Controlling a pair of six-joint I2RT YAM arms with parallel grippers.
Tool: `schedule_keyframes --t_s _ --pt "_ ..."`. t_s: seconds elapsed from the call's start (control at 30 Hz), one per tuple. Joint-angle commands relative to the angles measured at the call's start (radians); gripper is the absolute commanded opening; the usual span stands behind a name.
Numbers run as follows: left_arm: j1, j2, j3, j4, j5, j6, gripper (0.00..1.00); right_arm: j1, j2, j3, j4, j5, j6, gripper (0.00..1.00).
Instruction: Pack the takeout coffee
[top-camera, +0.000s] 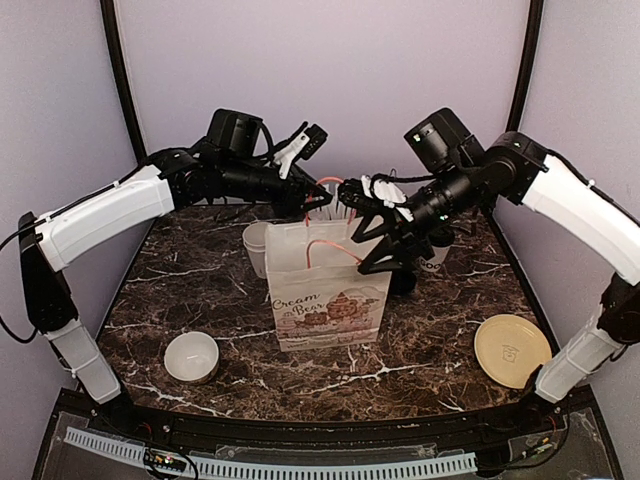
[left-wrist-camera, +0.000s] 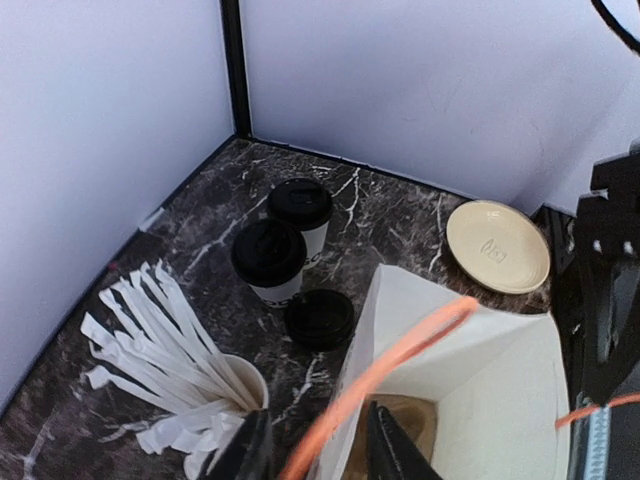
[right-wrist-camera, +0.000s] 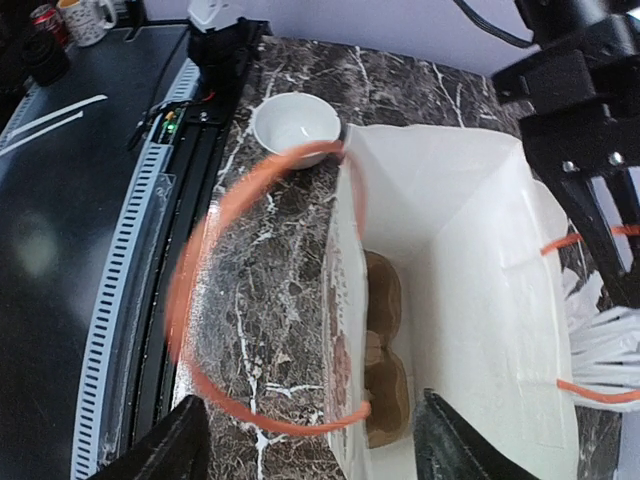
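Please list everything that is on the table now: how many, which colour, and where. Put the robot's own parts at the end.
coffee cups: two, white with black lids, standing together near a far corner
loose lid: one, black, flat on the table between the nearer cup and the bag
straw cup: one, white, full of white straws, behind the bag
paper bag: one, white with orange handles, open, table centre
cardboard insert: one, brown, at the bag's bottom
bowl: one, white, front left
plate: one, cream, front right
left gripper: black, open, over the bag's rim
right gripper: black, open wide, over the bag's other rim
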Motion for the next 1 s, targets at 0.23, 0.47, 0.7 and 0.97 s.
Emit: schedule_keyframes --t_s 0.23,0.47,0.7,0.97 --pt "0.023 -0.005 0.222 -0.125 0.151 -0.009 0.0 0.007 0.055 0.253 0.064 0.027 0.08 0.0" --pt "0.023 -0.068 0.223 -0.12 0.122 -0.015 0.0 0.004 0.117 0.425 0.011 -0.057 0.072 0.0" --pt "0.024 -0.081 0.148 -0.102 0.111 -0.011 0.0 0.004 0.13 0.351 0.0 -0.053 0.057 0.0" --pt "0.023 -0.077 0.026 -0.133 -0.147 0.016 0.71 -0.019 0.081 0.135 0.036 -0.004 0.066 0.64"
